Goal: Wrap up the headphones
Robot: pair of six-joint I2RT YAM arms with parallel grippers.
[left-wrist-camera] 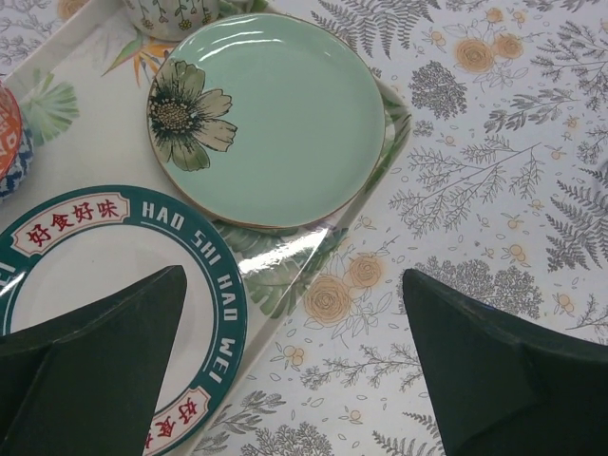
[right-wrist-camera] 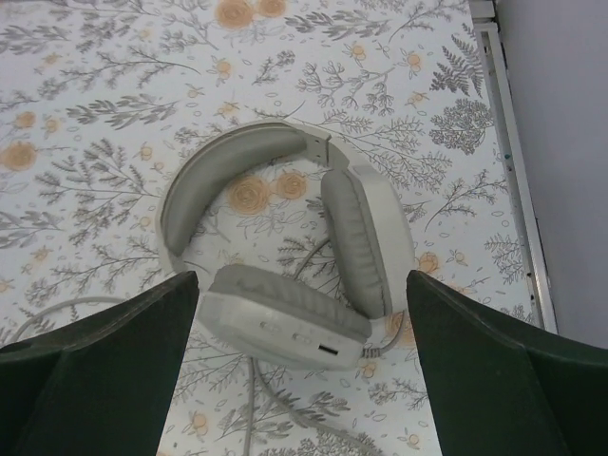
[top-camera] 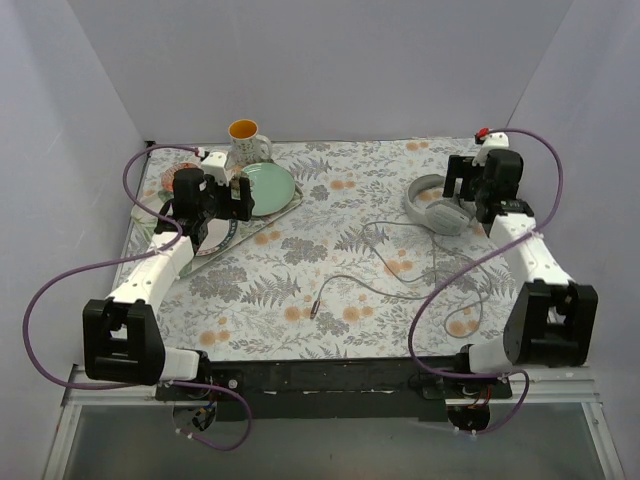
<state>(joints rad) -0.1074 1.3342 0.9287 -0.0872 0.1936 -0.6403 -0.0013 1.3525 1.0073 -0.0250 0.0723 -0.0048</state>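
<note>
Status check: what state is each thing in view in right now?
Headphones: flat on table, unwrapped, ungripped.
Cord: loose, sprawled across table.
Left gripper: open, empty, above tray edge.
Right gripper: open, empty, above headphones.
Mug: upright.
Green plate: flat on tray, empty.

Robot lab booth, bare white walls (top-camera: 300, 60), floral-clothed table (top-camera: 330, 250), purple robot cables (top-camera: 45, 290)

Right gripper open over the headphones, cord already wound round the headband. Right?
No. The cord is not wound: it trails loose across the table, as the top external view shows. The right gripper is indeed open over the headphones.
</note>
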